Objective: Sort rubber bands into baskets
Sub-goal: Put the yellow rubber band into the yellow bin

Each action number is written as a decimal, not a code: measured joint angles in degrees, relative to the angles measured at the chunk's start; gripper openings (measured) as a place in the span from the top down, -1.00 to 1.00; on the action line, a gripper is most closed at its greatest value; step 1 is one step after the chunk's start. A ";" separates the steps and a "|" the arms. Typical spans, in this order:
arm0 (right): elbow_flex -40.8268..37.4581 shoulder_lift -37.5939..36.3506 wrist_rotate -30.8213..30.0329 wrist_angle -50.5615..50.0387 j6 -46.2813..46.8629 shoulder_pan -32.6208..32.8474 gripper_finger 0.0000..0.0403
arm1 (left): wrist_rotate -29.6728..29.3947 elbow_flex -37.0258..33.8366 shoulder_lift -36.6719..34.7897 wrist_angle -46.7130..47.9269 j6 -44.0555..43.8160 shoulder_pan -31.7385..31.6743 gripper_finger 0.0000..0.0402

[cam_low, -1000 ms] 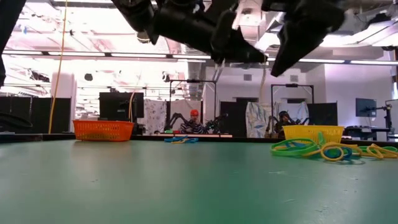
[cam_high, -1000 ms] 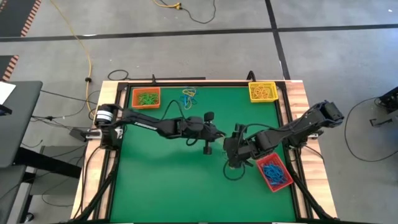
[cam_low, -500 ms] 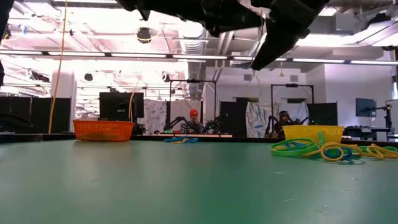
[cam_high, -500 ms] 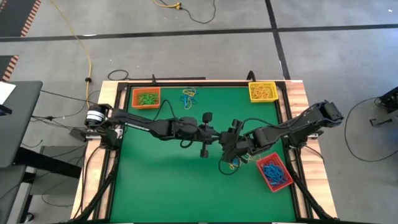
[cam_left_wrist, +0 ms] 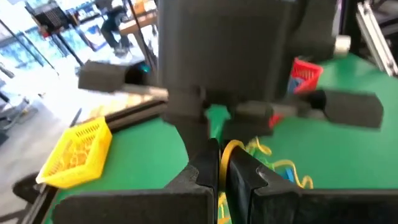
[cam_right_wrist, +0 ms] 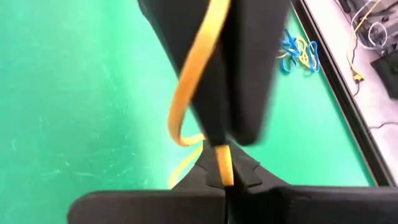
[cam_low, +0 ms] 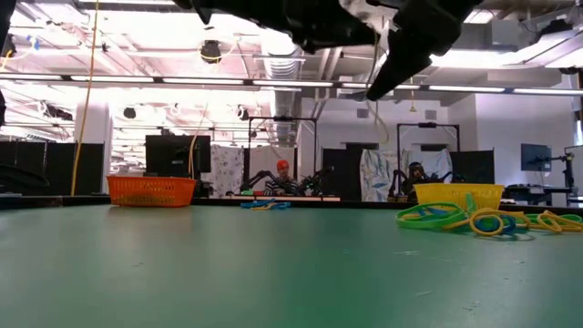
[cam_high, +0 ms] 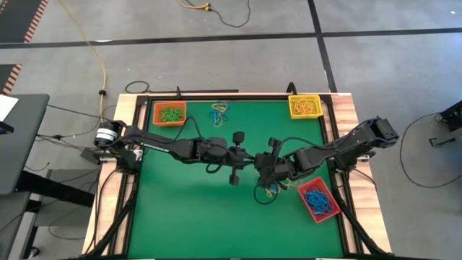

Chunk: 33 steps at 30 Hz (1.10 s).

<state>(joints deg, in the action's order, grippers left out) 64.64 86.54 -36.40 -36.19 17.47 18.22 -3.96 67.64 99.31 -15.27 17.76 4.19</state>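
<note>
Both grippers meet above the middle of the green table [cam_high: 180,209], each shut on one yellow rubber band [cam_right_wrist: 186,81]. My left gripper [cam_high: 252,157] reaches in from the left, my right gripper [cam_high: 260,165] from the right. Loose rubber bands [cam_high: 271,190] lie on the table below them, and a second heap [cam_high: 220,112] lies at the far edge. Three baskets rest on the table: orange [cam_high: 170,113] with green bands, yellow [cam_high: 304,106] with yellow bands, red [cam_high: 318,201] with blue bands. My left gripper pinches the yellow band between its two fingertips [cam_left_wrist: 210,163]; a short arc of band [cam_left_wrist: 231,148] sticks out past them. The fingers reach nearly level from the table's left. The band is lifted clear of the table. My right gripper pinches another stretch of the same band [cam_right_wrist: 222,167] between its fingertips, slanting down from the table's right. From there the band bows out sideways [cam_right_wrist: 178,132] and runs on along the left gripper's finger. A thin loop [cam_low: 377,109] hangs slack below.
The heap of yellow, blue and green bands [cam_low: 474,219] shows close up in the low view. Raised black rails [cam_high: 333,137] run along the table's edges. Open green surface lies toward the near left.
My right gripper has shut on the yellow band that my left gripper holds. My left gripper has risen with the band, and both arms now stand higher above the table.
</note>
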 joint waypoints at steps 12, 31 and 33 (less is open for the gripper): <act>0.00 0.00 0.02 -5.95 -0.47 -3.16 0.94 | -2.37 0.00 0.02 6.65 -0.35 0.00 0.87; 0.00 -4.36 0.27 -14.32 -3.55 -16.10 0.94 | -8.71 -2.69 0.12 27.91 -9.59 -3.65 0.05; 0.00 -5.50 0.38 -14.69 -4.43 -18.26 0.94 | -7.95 -3.75 0.13 27.85 -10.41 -3.58 0.05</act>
<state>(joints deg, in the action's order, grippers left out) 64.64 81.05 -36.02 -50.88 13.04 -0.05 -11.91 63.88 99.44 12.58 7.35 0.60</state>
